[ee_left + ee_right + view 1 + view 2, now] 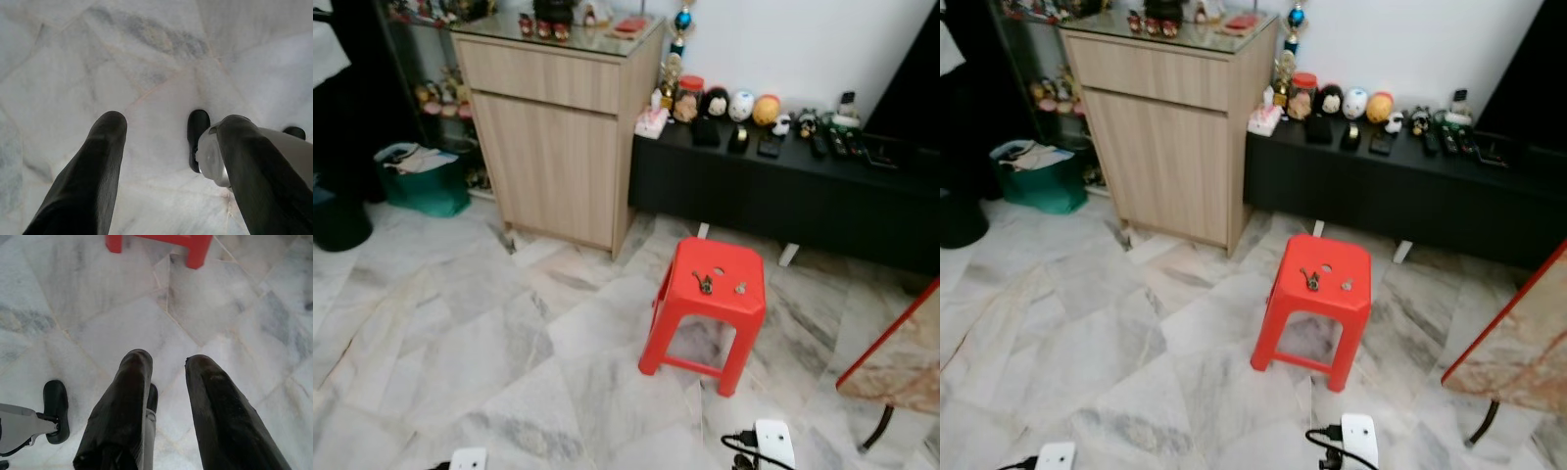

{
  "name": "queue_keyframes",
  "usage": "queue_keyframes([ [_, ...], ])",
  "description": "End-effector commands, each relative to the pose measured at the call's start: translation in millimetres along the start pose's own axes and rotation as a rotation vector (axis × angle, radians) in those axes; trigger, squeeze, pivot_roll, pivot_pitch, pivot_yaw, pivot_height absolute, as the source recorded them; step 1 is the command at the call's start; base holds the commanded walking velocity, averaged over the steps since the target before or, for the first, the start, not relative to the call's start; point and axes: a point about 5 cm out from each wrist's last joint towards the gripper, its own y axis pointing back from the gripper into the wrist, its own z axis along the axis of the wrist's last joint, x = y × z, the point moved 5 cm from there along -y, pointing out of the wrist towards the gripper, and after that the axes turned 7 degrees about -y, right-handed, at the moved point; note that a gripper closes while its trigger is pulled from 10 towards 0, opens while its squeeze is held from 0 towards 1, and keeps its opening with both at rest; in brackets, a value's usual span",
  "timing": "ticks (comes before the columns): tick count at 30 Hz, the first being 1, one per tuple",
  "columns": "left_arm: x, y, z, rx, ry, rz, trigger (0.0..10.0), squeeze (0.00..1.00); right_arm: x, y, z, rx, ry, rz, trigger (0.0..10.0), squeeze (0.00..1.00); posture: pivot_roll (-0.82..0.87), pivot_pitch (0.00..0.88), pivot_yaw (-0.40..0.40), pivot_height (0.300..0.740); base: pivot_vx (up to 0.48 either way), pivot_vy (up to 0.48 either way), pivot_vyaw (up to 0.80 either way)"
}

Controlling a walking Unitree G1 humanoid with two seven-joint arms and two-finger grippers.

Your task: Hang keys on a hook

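Both grippers, left and right, hang parted, empty, above marble floor.

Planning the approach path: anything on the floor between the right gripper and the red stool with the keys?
Bare marble floor between the right gripper and the red stool in the right wrist view. The keys lie on the stool's seat.

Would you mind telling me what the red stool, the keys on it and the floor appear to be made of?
Red stool: likely moulded plastic, one piece with a uniform glossy colour. Keys: probably metal, small, dull and greyish, though too small to be sure. Floor: polished marble or marble-look tile, grey veining with thin joints.
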Motion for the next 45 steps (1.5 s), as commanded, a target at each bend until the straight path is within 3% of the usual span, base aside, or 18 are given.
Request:
queue_keyframes([
  [1,-6.9,0.4,-5.5,0.021,-0.030,-0.026,10.0,0.00,-7.9,0.6,2.1,-0.005,-0.005,-0.020,10.0,0.00,0.08,0.000,-0.053,0.740,0.000,0.000,0.00],
  [11,-11.6,0.0,-5.5,0.025,-0.024,-0.026,10.0,0.00,-7.7,0.5,3.1,-0.007,-0.004,-0.019,10.0,0.00,0.08,0.000,-0.056,0.740,0.000,0.000,0.00],
  [35,-14.8,-1.7,1.8,0.011,-0.006,-0.028,10.0,0.00,6.3,-3.2,22.5,-0.051,-0.003,0.011,10.0,0.00,0.08,0.000,-0.067,0.740,0.295,0.000,0.10],
  [45,-19.9,-2.5,5.8,0.001,-0.007,-0.035,10.0,0.00,5.2,-3.0,23.8,-0.060,-0.007,0.012,10.0,0.00,0.08,0.000,-0.068,0.740,0.310,0.000,0.00],
])
